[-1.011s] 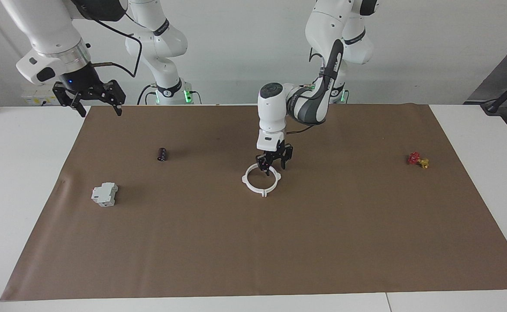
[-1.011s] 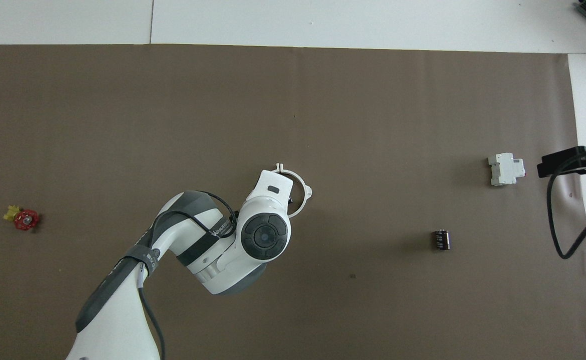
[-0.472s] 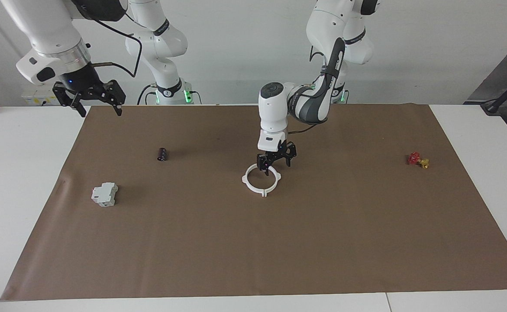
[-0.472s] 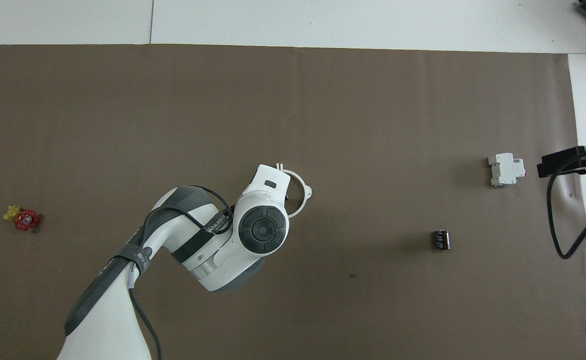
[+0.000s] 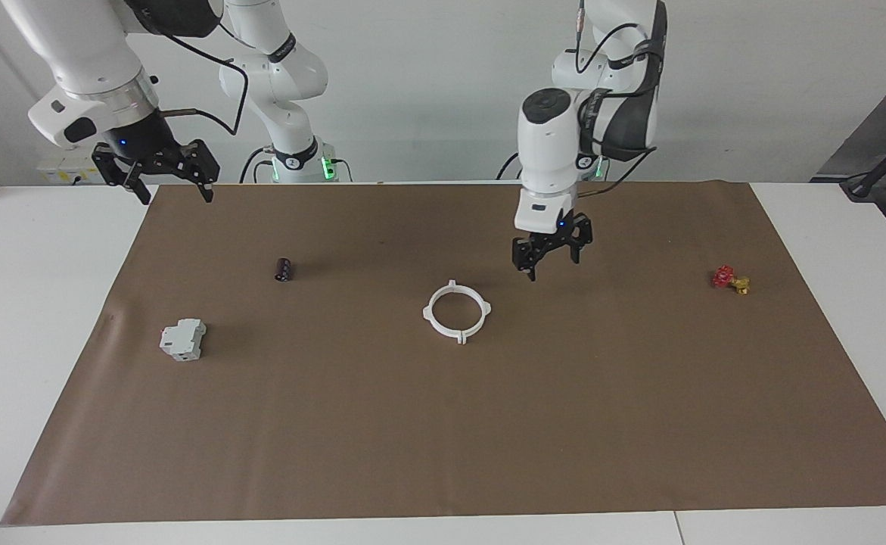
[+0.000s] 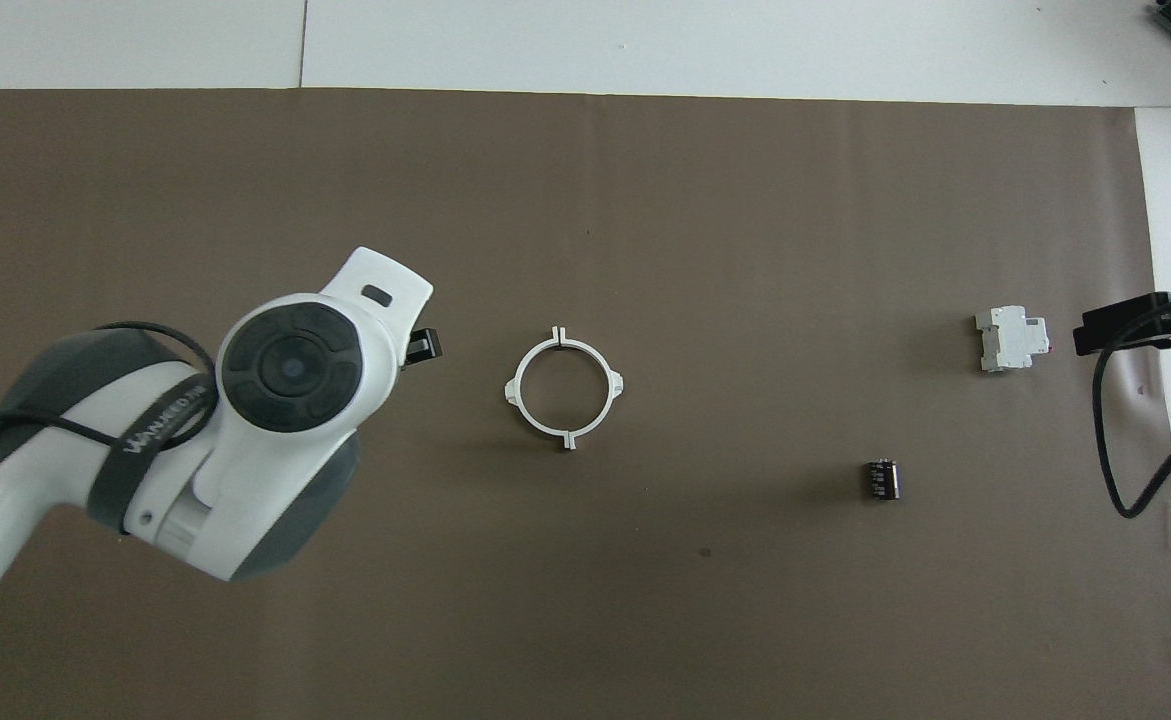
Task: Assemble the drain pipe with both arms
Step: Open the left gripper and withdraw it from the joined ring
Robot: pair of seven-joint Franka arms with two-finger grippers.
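The right pincer [image 5: 156,179] hangs spread and empty over the tabletop's [image 5: 34,318] edge at the right arm's end, unchanged from a second ago. The closed ring [image 5: 457,311] lies alone mid-mat [image 5: 443,424], between the block [image 5: 183,339] and cylinder [image 5: 284,269] and the red valve [image 5: 729,279]. The left pincer [image 5: 551,253], a second ago down at the ring's rim, has lifted off toward the left arm's end, fingers apart and empty.
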